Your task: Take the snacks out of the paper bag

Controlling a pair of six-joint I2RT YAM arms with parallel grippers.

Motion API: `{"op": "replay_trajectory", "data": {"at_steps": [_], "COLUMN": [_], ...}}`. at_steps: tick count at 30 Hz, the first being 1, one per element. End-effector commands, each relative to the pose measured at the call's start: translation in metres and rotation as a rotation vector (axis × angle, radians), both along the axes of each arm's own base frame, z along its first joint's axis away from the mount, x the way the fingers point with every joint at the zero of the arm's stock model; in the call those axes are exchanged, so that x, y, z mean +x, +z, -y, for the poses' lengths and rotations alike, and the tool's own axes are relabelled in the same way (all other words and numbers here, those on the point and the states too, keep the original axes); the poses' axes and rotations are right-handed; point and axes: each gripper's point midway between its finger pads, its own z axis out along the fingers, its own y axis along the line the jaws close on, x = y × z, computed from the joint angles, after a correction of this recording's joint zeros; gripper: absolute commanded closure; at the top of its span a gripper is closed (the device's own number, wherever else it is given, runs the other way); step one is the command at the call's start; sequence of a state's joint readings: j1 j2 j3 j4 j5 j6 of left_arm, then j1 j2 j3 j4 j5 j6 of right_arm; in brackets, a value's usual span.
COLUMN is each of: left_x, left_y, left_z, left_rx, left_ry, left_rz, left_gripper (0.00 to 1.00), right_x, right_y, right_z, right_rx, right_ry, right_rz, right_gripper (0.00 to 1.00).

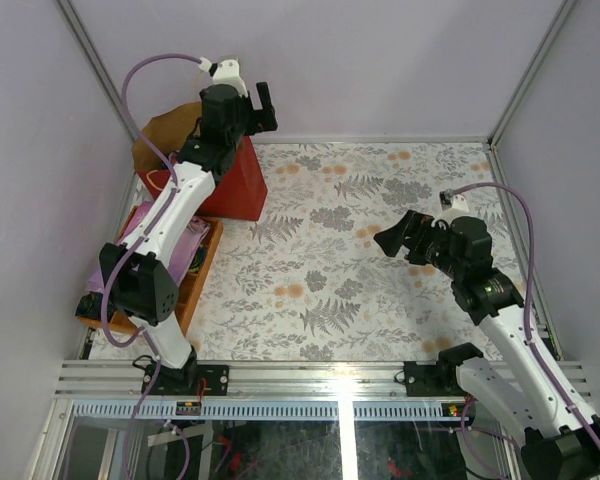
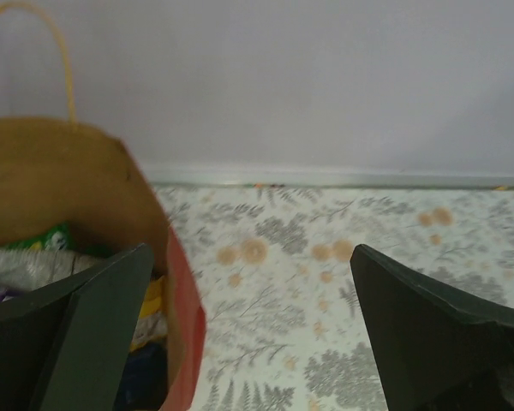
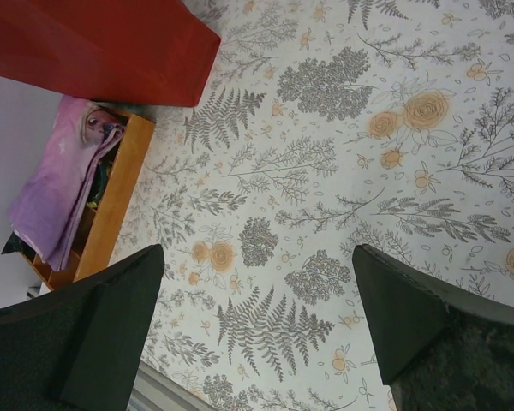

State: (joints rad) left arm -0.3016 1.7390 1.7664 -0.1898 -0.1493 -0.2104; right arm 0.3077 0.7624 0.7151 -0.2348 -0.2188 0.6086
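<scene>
The paper bag (image 1: 235,180), red outside and brown inside, stands at the table's far left; it also shows in the left wrist view (image 2: 77,188) and the right wrist view (image 3: 103,47). Snacks (image 2: 43,248) lie inside it: green, silver, yellow and dark blue packets. My left gripper (image 1: 263,105) is open and empty, held above the bag's right edge; in its wrist view (image 2: 248,282) the left finger hangs over the bag's mouth. My right gripper (image 1: 398,238) is open and empty, raised over the table's right middle (image 3: 257,291).
A wooden tray (image 1: 198,278) at the left edge holds a flat pink-purple item (image 3: 56,193). The floral tablecloth (image 1: 360,260) covers the table. Grey walls and a metal frame enclose the back and sides.
</scene>
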Motion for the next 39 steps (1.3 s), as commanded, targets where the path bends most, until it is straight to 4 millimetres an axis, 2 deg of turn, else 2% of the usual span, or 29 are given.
{"op": "replay_trajectory", "data": {"at_steps": [1,5,11,13,16,18,21,24,27,33,39], "left_x": [-0.001,0.000,0.008,0.011,0.016,0.020,0.022,0.019,0.012,0.002,0.000], "left_y": [-0.021,-0.056,-0.104,-0.115,-0.126,-0.128,-0.128,-0.126,-0.119,-0.097,-0.092], "left_z": [-0.028,-0.039,-0.042,-0.038,-0.032,-0.029,-0.025,-0.016,-0.004,0.038,0.109], "left_rx": [0.074,0.148,0.230,0.236,0.243,0.254,0.263,0.256,0.246,0.234,0.233], "left_ry": [0.154,0.193,0.195,0.170,0.136,0.128,0.099,0.046,-0.001,-0.085,-0.196], "left_rz": [-0.042,-0.110,-0.212,-0.233,-0.258,-0.272,-0.286,-0.289,-0.284,-0.234,-0.193], "left_gripper": [0.00,0.01,0.07,0.12,0.28,0.39,0.60,0.83,0.98,1.00,1.00], "right_x": [0.004,0.003,-0.001,-0.001,0.002,0.006,0.012,0.018,0.021,0.024,0.026], "right_y": [-0.012,-0.035,-0.063,-0.072,-0.079,-0.081,-0.080,-0.083,-0.087,-0.096,-0.097], "right_z": [0.003,0.004,0.007,0.009,0.009,0.009,0.006,0.002,-0.001,-0.004,-0.004], "right_rx": [-0.038,-0.068,-0.110,-0.123,-0.129,-0.125,-0.111,-0.108,-0.108,-0.116,-0.134], "right_ry": [-0.016,-0.011,-0.006,-0.015,-0.026,-0.038,-0.043,-0.039,-0.034,-0.031,-0.029], "right_rz": [-0.010,-0.069,-0.145,-0.167,-0.191,-0.203,-0.205,-0.223,-0.239,-0.262,-0.259], "right_gripper": [0.00,0.00,0.00,0.00,0.01,0.02,0.04,0.05,0.06,0.07,0.07]}}
